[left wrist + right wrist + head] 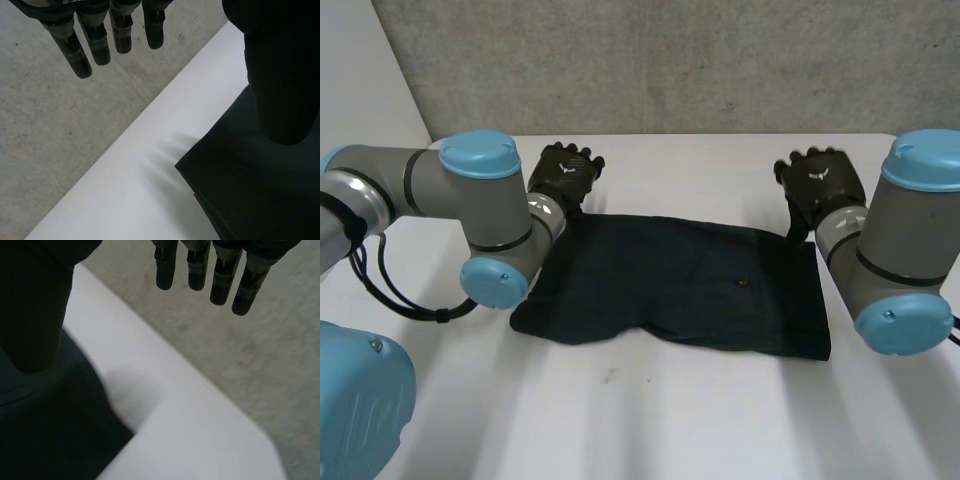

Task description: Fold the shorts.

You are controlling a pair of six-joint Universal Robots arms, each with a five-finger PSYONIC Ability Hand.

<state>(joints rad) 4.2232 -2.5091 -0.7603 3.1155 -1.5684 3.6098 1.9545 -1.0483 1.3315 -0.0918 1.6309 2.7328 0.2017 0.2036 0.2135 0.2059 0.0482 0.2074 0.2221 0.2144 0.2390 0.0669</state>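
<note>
Dark shorts (690, 285) lie flat on the white table (650, 420), spread across its middle. My left hand (565, 175) hovers above the shorts' far left corner, fingers (100, 40) straight and apart from the thumb (280, 75), holding nothing. The corner of the shorts (240, 180) lies under that thumb. My right hand (820, 180) hangs over the far right corner, its fingers (220, 275) straight too, the thumb (35, 310) above the cloth edge (50, 430). Neither hand touches the cloth.
A grey concrete wall (660, 60) rises behind the table's far edge. Grey floor (45, 120) lies beyond the table edge (165, 100) in both wrist views. A small brown button (741, 283) sits on the shorts.
</note>
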